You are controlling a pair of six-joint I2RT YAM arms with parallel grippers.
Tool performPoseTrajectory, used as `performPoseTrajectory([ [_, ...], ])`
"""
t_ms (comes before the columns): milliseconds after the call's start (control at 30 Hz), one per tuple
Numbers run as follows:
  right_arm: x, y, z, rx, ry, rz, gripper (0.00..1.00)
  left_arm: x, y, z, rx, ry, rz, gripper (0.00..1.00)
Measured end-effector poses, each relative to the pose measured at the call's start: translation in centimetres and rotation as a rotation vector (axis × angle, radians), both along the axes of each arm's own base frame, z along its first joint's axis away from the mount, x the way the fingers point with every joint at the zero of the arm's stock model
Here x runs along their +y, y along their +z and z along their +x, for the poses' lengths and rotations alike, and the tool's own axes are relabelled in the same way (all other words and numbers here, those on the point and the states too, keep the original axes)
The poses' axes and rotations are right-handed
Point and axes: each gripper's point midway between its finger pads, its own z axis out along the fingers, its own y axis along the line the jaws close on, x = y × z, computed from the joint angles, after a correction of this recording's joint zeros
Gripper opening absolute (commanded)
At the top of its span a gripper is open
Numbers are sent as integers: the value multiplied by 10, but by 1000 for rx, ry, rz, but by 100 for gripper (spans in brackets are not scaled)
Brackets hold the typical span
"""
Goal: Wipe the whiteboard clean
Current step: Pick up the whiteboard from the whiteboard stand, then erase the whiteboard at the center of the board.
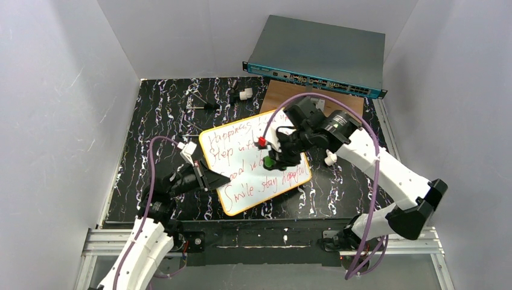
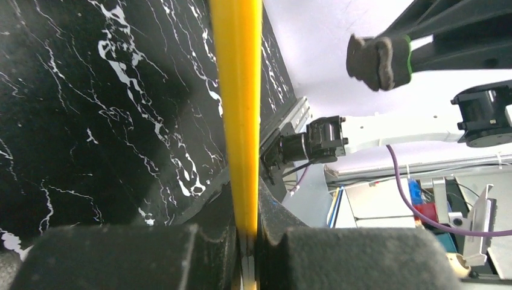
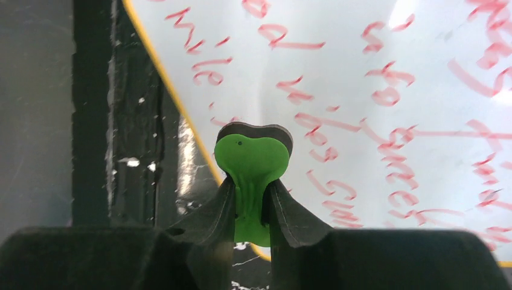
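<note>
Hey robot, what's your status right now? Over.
Left hand shut on orange-yellow frame of white whiteboard. Right hand shut on green felt-backed eraser, above red handwriting. Nothing in the way.

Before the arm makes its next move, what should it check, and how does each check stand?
1. Board held steady: ok, the left gripper is shut on the yellow frame of the whiteboard.
2. Eraser gripped: ok, the right gripper is shut on the green eraser.
3. Eraser over the writing: ok, it hangs above the red handwriting.
4. Felt pad touching the board: not ok, it is clear of the board.
5. Board wiped: not ok, handwriting covers it.
</note>
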Motion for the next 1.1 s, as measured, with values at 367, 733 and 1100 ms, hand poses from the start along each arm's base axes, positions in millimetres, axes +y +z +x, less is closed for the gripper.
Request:
performPoseTrajectory([
  [367, 57, -1, 37, -70, -70, -19, 1, -18, -33, 4, 86, -85, 73, 0],
  [733, 111, -12, 55, -125, -110, -25, 1, -28, -35, 17, 59, -94, 84, 0],
  [1100, 140, -37, 91, -209, -277, -60, 1, -28, -36, 20, 72, -70, 80, 0],
])
